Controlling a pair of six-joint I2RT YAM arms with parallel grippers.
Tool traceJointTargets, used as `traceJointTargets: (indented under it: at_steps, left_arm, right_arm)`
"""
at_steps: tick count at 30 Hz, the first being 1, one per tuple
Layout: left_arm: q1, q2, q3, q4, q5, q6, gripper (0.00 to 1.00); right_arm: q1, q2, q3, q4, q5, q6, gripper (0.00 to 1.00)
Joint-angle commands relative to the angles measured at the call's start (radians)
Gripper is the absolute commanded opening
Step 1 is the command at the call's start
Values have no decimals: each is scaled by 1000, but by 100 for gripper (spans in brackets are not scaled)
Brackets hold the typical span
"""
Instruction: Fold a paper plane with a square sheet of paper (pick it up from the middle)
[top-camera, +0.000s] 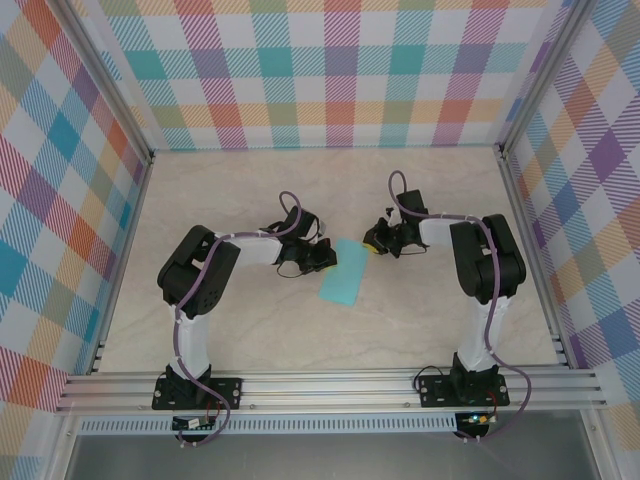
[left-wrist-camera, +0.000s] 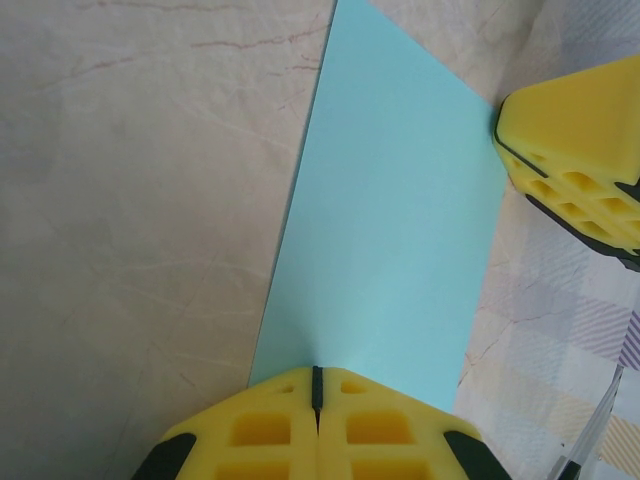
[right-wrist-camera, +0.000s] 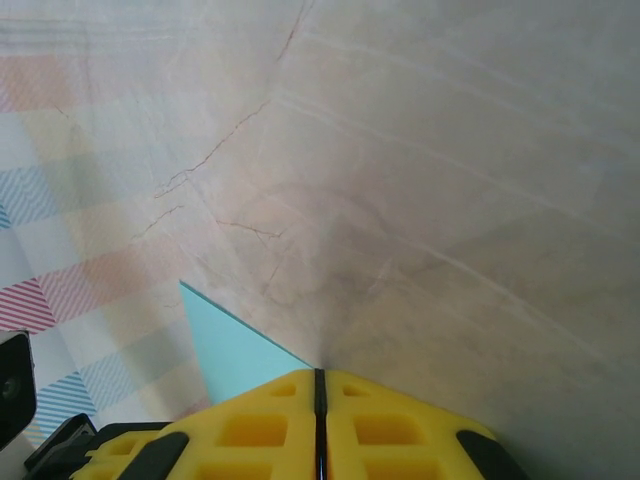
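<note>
So the turquoise sheet of paper (top-camera: 340, 272) was lying flat on the marble-look table (top-camera: 250, 340), right between the two arms, and it looked like a slim rectangle sitting at a slant. The left gripper (top-camera: 322, 258) had its yellow fingers pressed fully together with the tips right at the paper's left edge, though I honestly couldn't tell if any paper was pinched in there. The right gripper (top-camera: 374, 243) was closed up too, tips down at the sheet's far right corner, touching or just beside it.
</note>
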Motion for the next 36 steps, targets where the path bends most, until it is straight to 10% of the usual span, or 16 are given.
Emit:
traceJointTargets:
  at_steps: [1, 23, 36]
  left_arm:
    - [-19, 73, -61, -165, -94, 22, 0]
    - [-19, 76, -75, -152, -90, 17, 0]
    - [-18, 75, -80, -143, -92, 13, 0]
  right_arm:
    - [-5, 23, -25, -24, 44, -2, 9]
    - [-12, 37, -2, -39, 30, -7, 9]
    - [-9, -204, -70, -19, -99, 4, 10]
